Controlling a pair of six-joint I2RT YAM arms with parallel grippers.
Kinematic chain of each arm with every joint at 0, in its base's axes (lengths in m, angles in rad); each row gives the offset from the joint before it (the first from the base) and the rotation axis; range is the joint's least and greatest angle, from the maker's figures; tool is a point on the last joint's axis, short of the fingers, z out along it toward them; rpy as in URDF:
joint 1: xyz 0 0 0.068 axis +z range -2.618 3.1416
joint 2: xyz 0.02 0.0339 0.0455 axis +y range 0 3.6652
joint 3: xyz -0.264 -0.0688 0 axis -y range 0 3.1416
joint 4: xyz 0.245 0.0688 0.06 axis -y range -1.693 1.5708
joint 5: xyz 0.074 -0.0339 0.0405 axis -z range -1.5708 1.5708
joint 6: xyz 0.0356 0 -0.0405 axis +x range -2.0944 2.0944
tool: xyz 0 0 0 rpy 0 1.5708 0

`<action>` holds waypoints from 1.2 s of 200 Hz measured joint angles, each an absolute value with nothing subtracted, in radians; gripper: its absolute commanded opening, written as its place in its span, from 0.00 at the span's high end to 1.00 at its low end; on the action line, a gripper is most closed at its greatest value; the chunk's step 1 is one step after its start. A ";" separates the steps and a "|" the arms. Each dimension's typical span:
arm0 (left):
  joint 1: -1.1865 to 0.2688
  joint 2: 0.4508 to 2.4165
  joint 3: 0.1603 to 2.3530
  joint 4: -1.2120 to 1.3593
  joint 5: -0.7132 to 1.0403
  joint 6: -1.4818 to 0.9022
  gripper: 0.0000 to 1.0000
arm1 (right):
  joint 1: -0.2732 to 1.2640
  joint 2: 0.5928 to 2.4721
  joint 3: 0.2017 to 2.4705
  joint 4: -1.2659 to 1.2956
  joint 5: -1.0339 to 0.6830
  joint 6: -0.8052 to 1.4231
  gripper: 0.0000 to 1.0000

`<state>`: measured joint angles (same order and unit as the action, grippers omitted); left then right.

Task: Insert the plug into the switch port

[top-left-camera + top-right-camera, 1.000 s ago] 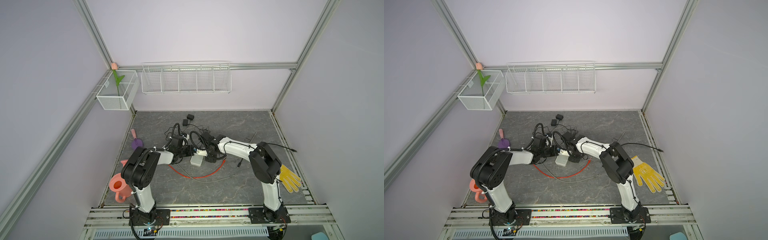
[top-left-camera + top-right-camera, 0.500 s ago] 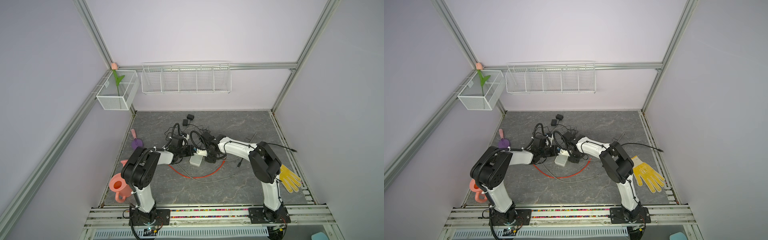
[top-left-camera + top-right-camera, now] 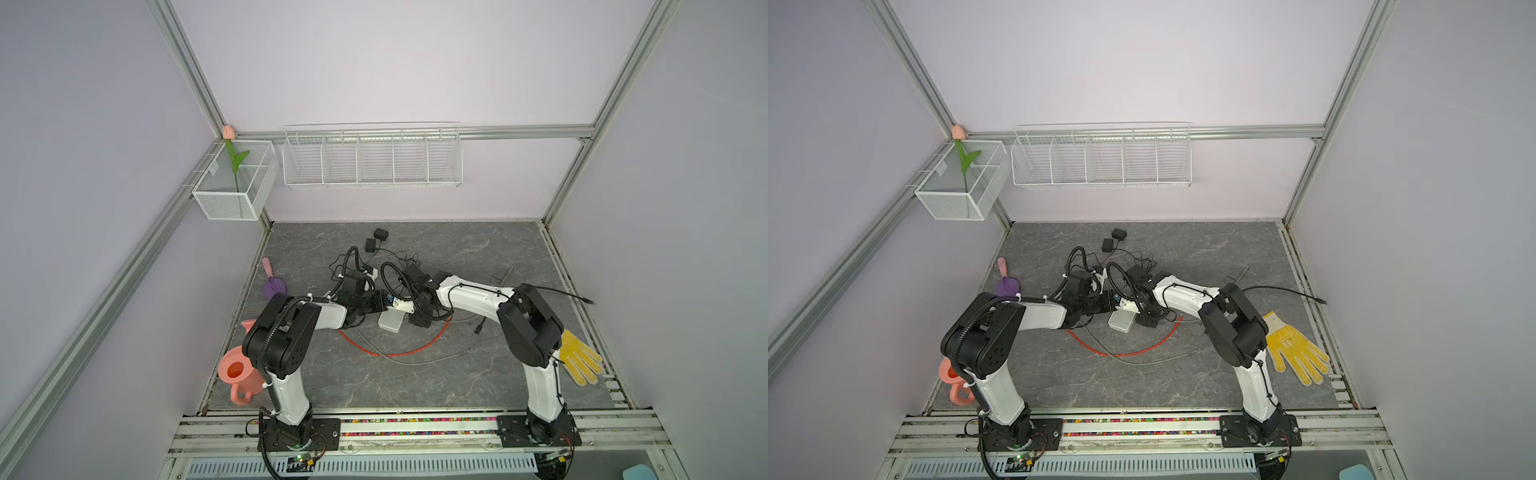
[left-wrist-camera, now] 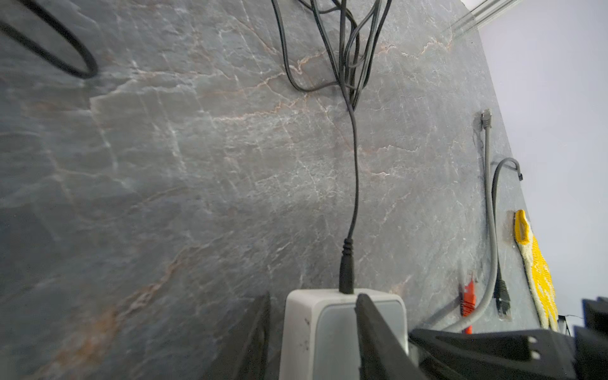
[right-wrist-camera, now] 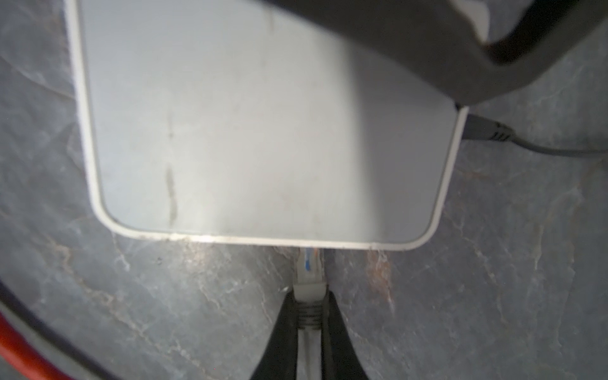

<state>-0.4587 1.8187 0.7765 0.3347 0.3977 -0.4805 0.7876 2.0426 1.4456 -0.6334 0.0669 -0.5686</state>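
The switch (image 3: 390,322) (image 3: 1121,321) is a flat white box with a grey top, lying on the stone floor between both arms. A black power lead (image 4: 347,273) is plugged into its far end. My left gripper (image 4: 312,316) (image 3: 376,307) stands open at the switch (image 4: 329,332): one finger lies over the top face, the other beside its side wall. My right gripper (image 5: 309,297) (image 3: 417,320) is shut on the plug (image 5: 307,286), a pale network plug. Its clear head reaches the near side of the switch (image 5: 263,131). The port is hidden under that edge.
Red cable (image 3: 399,353) and grey cable (image 3: 415,360) loop on the floor in front. Tangled black leads (image 3: 399,266) and adapters (image 3: 376,239) lie behind. A yellow glove (image 3: 579,361) lies right. A pink watering can (image 3: 239,374) and a purple trowel (image 3: 274,284) lie left.
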 measured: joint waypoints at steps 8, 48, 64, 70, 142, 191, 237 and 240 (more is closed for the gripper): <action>-0.459 1.819 0.776 0.335 0.397 -0.481 0.57 | 0.788 2.042 1.444 -0.630 0.068 -0.569 0.93; -0.459 1.819 0.776 0.334 0.397 -0.478 0.57 | 0.788 2.040 1.443 -0.628 0.075 -0.573 0.93; -0.459 1.819 0.776 0.333 0.397 -0.477 0.57 | 0.788 2.040 1.443 -0.628 0.075 -0.573 0.93; -0.459 1.819 0.776 0.333 0.397 -0.477 0.57 | 0.788 2.040 1.443 -0.628 0.075 -0.574 0.93; -0.459 1.824 0.776 0.337 0.439 -0.478 0.57 | 0.785 2.016 1.393 -0.572 0.054 -0.572 0.93; -0.447 1.843 0.779 0.355 0.514 -0.476 0.56 | 0.763 1.993 1.361 -0.538 0.030 -0.548 0.93; -0.437 1.867 0.805 0.347 0.548 -0.468 0.57 | 0.761 1.977 1.341 -0.516 0.011 -0.539 0.93; -0.437 1.868 0.807 0.347 0.549 -0.467 0.56 | 0.761 1.976 1.339 -0.514 0.009 -0.538 0.93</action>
<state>-0.4366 1.8675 0.8066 0.3466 0.5491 -0.4671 0.7609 1.9762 1.3392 -0.5144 0.0093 -0.5385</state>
